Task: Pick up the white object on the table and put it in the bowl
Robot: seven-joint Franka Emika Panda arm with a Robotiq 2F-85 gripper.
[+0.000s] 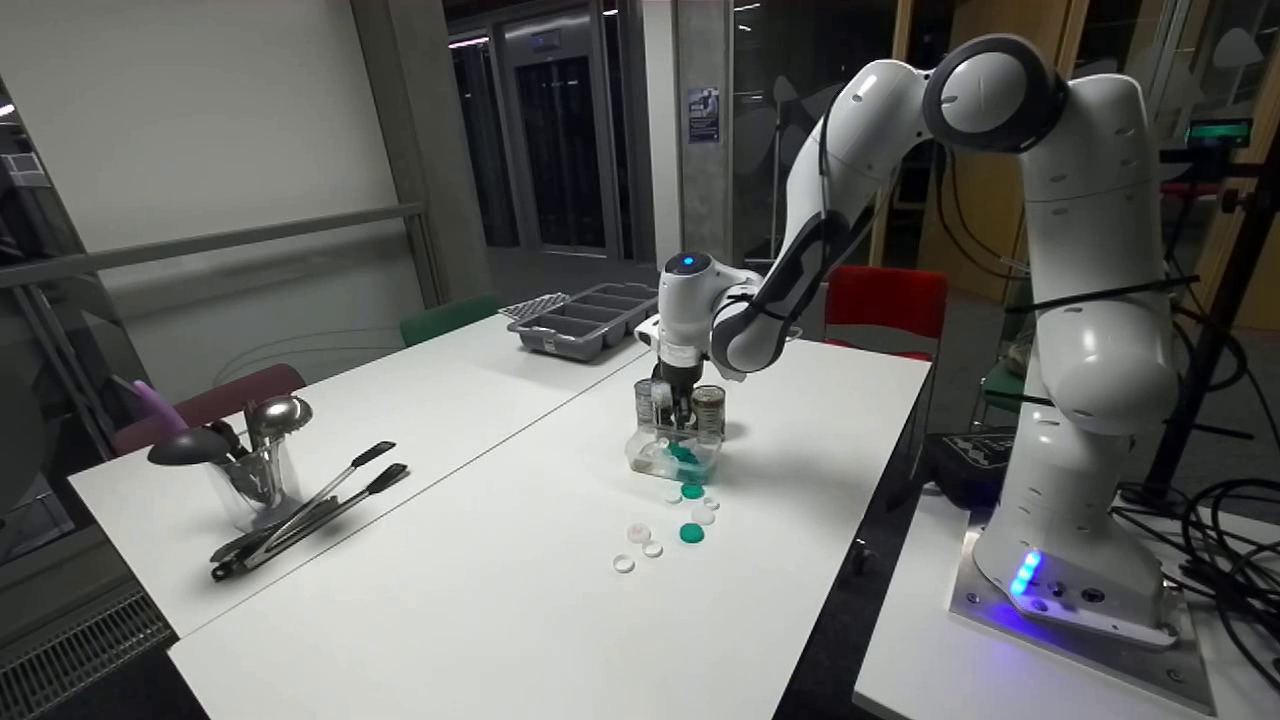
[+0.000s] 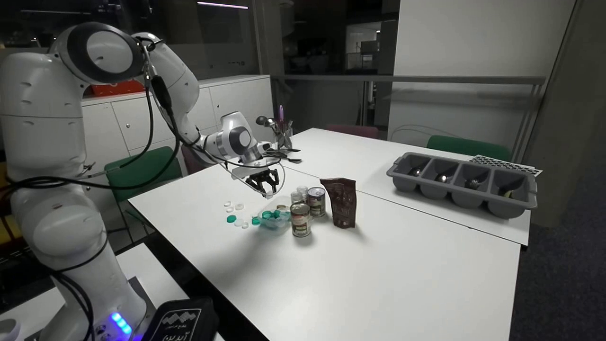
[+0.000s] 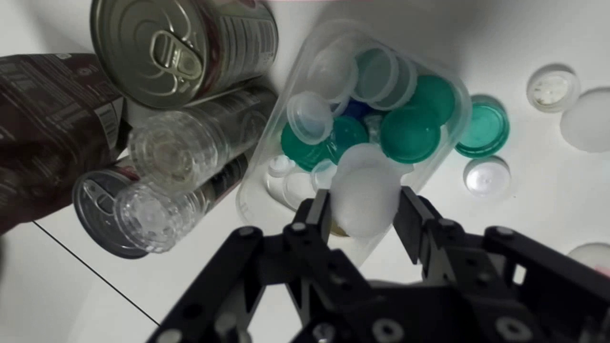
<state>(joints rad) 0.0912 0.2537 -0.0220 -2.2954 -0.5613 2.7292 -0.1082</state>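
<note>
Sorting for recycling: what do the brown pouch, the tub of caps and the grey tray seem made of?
Brown pouch: perhaps plastic or foil laminate, matte, judging by its uneven outline; paper is possible.
Tub: likely smooth plastic, since it looks thin and translucent.
Grey tray: probably moulded plastic, satin, given its rounded, uniform shape.

The white cap (image 3: 367, 202) looks like smooth plastic, milky and mostly matt, against the dull black gripper fingers (image 3: 412, 224). Thin, see-through plastic forms the container (image 3: 259, 204), and the green caps (image 3: 411, 136) in it are plastic with a soft shine. Bare ridged metal tops the pull-tab can (image 3: 205, 38), while the clear-topped jars (image 3: 174, 150) have ribbed, glossy lids. The brown pouch (image 2: 343, 203) is creased, with a dull sheen. The tabletop (image 2: 402, 265) looks smooth and faintly reflective, the cutlery tray (image 2: 466, 200) satin grey plastic, the silver ladle (image 1: 283, 415) polished metal.
</note>
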